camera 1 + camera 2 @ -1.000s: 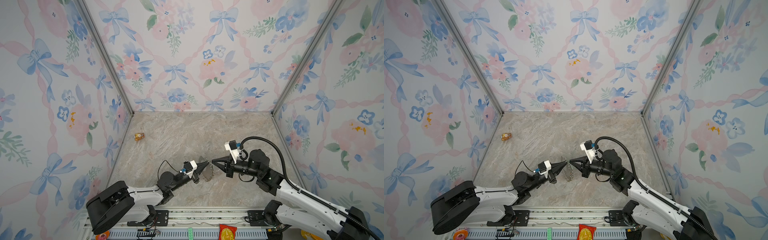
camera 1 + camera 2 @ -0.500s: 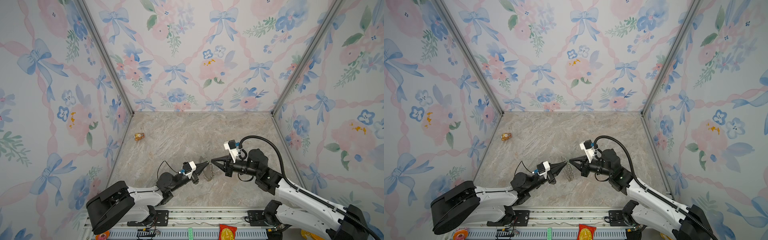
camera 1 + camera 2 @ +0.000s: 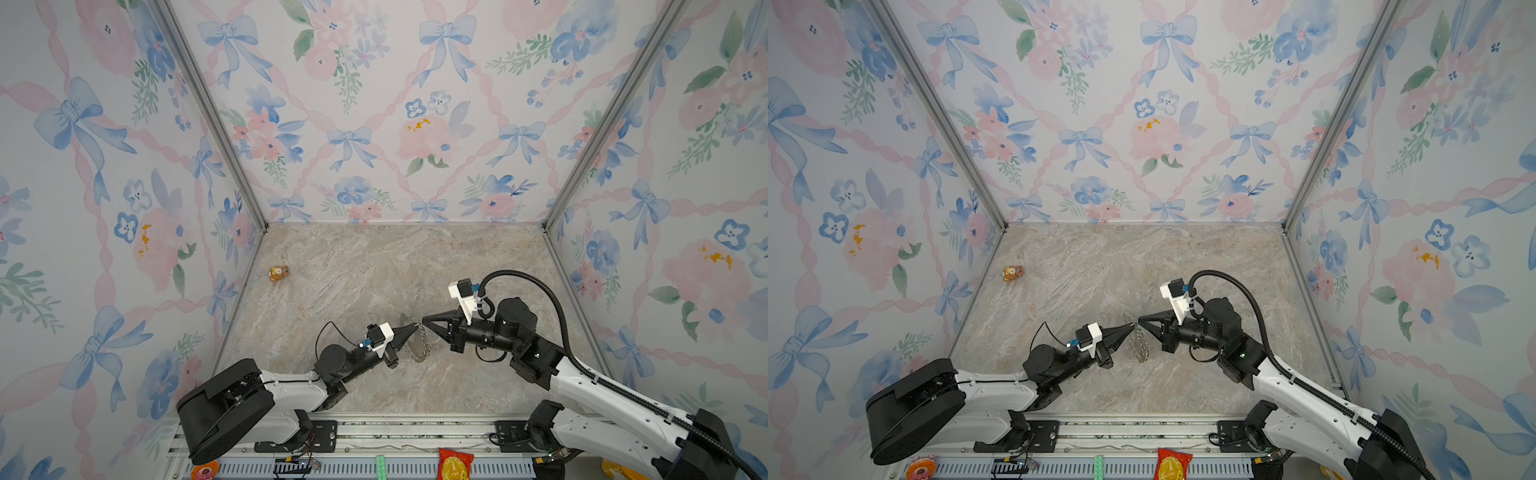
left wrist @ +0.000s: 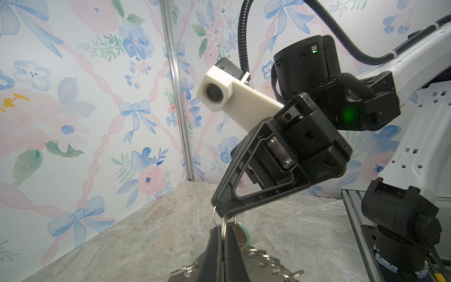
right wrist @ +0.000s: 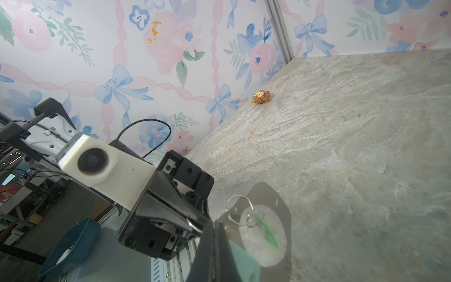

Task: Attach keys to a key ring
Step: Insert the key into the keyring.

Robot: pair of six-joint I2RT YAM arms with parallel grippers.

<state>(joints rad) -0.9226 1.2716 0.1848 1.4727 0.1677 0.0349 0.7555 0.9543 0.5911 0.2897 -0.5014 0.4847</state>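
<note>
Threading looks about midway. Your left gripper [image 3: 415,327] and right gripper [image 3: 424,322] meet tip to tip above the bench [image 3: 374,270], and both jaws are clenched. The left pinches the key ring [image 3: 419,349], which dangles below. The right pinches a thin silver ring [image 4: 214,212] at its top edge. The green key [image 5: 267,234] seems already hung on. The mint-tagged key [image 5: 240,258] sits right at the pinch, but you cannot tell whether it is linked.
</note>
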